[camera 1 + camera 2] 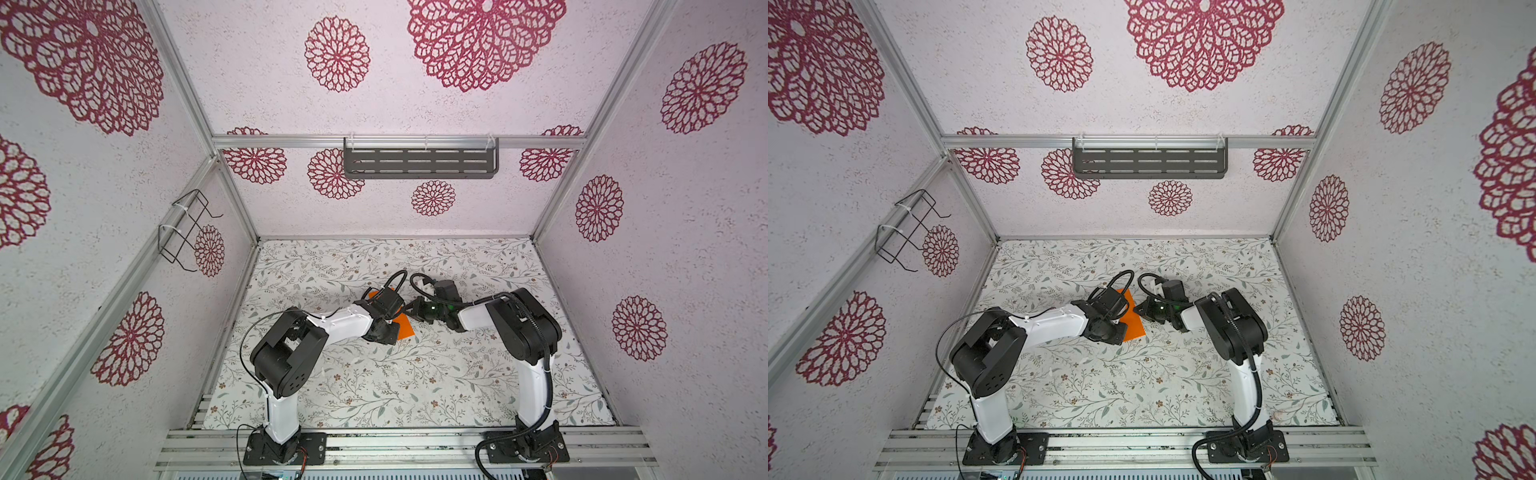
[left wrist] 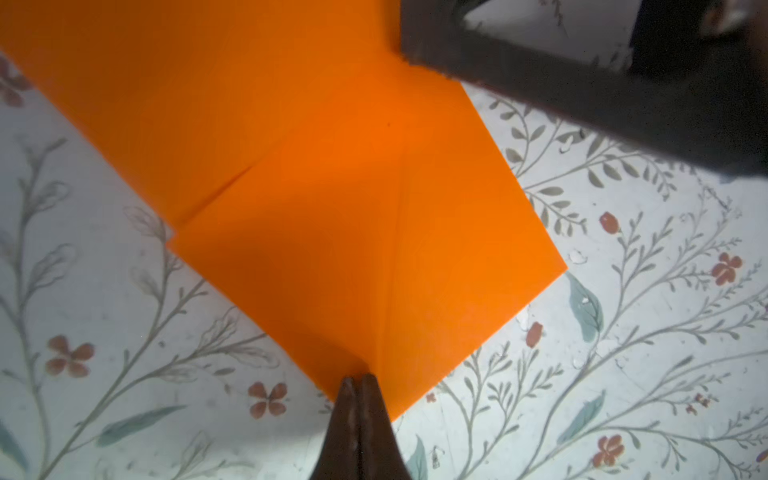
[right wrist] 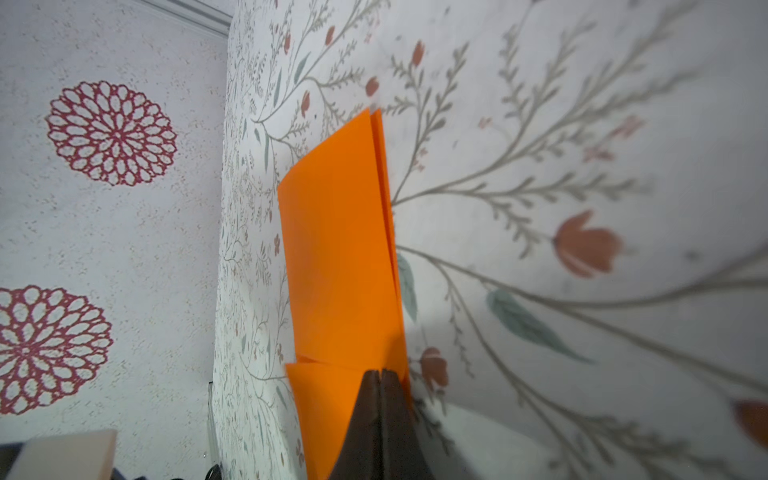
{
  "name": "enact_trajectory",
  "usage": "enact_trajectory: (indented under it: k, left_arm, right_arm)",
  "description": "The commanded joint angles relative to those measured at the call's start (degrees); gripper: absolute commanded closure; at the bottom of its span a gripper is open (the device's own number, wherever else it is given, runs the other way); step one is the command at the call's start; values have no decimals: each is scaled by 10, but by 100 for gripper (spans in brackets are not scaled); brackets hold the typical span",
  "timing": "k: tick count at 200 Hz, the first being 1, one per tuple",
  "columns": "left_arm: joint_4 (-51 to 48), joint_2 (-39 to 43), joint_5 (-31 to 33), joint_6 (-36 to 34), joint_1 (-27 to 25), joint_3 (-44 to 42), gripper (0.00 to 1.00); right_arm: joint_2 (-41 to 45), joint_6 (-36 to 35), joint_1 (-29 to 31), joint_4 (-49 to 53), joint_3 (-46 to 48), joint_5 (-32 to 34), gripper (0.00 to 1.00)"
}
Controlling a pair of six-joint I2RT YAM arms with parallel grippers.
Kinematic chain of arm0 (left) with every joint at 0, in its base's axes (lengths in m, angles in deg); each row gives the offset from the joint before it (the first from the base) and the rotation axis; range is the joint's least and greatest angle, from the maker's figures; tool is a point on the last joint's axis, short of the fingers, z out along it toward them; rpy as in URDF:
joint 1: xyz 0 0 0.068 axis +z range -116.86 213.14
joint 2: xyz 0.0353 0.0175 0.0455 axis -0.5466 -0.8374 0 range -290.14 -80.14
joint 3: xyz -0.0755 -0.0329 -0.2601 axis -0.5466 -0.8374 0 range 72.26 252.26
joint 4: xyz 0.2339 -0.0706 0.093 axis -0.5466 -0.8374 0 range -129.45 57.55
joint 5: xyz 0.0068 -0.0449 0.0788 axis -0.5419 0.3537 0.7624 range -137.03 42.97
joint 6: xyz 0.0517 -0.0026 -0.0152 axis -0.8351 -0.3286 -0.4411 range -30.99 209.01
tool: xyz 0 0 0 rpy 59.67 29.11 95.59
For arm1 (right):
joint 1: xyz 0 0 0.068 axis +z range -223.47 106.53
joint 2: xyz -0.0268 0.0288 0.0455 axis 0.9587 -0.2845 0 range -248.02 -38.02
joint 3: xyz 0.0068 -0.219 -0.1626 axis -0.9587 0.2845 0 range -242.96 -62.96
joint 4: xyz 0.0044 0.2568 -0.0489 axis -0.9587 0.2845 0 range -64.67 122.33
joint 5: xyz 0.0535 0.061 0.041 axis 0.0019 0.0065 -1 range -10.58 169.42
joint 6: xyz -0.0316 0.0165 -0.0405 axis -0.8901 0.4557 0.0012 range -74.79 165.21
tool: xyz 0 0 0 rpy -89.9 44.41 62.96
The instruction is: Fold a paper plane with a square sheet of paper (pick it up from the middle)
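The orange square sheet of paper (image 2: 353,208) lies on the floral table between both arms, folded into layers with a flap edge and a crease showing. In both top views only parts of the sheet (image 1: 404,329) (image 1: 1133,320) show beside the left wrist. My left gripper (image 2: 358,380) is shut, its tips resting on a corner of the paper at the end of the crease. My right gripper (image 3: 380,374) is also shut, tips against the layered edge of the paper (image 3: 336,257). In a top view the right gripper (image 1: 409,311) points left at the sheet. One right finger (image 2: 582,95) crosses the left wrist view.
The floral table cover (image 1: 374,386) runs out to the walls on three sides. A dark slotted shelf (image 1: 420,160) hangs on the back wall and a black wire holder (image 1: 185,228) on the left wall. Both arm bases stand on the front rail (image 1: 395,446).
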Motion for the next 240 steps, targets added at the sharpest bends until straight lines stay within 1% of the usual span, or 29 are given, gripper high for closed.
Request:
enact_trajectory:
  k: [1,22,37,49,86,105,206,240]
  left_arm:
    - [-12,-25,-6,3,3,-23,100]
    - [-8,-23,-7,4,3,-24,100]
    - [-7,-24,-9,4,3,-24,100]
    - [-5,-25,-9,4,3,-23,100]
    - [-2,-23,-12,5,3,-26,100]
    - [0,-21,-11,4,3,-28,100]
    - [0,-22,-13,5,3,-26,100]
    - [-2,-23,-12,5,4,-27,100]
  right_arm:
    - [40,-28,-2,21,13,16,98]
    - [93,-28,7,10,43,7,97]
    - [106,-27,25,22,56,5,97]
    - [111,-17,43,13,69,5,97]
    - [88,10,78,-6,75,3,98]
    - [78,22,79,-19,75,0,99]
    - [39,18,89,-18,49,-30,100]
    - [31,8,87,0,41,-19,100]
